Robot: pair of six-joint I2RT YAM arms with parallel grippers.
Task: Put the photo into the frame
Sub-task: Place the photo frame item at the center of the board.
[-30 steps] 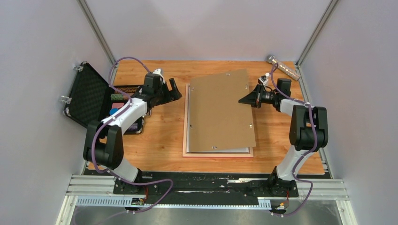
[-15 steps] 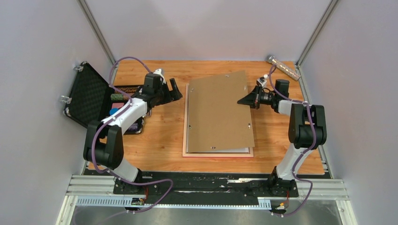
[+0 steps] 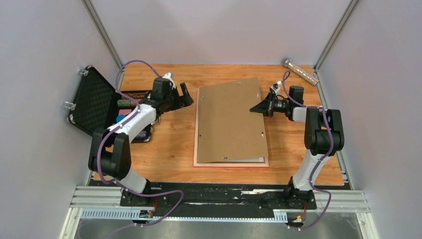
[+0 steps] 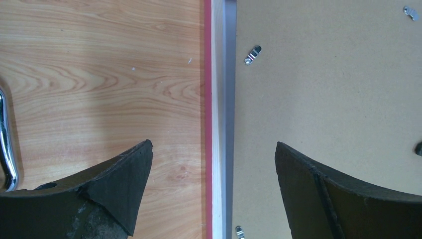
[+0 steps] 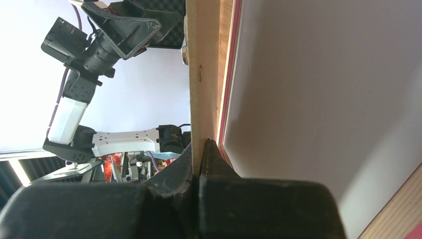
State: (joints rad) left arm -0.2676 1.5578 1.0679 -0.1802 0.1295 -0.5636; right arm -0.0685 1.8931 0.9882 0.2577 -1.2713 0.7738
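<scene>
Left gripper (image 4: 213,147) hovers spread wide, touching nothing, the frame (image 4: 207,99) rail directly beneath it on the desk (image 3: 169,144). Right gripper (image 3: 255,106) pinches the brown backing board (image 3: 231,119) edge, holding it tilted and skewed. Below its fingers a pale sheet, likely the photo (image 5: 323,99), lies inside the frame. Closing step, I judge: next, square the board and lower it

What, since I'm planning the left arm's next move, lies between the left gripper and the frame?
Nothing: in the left wrist view the open left gripper hangs over the frame, unobstructed.
</scene>
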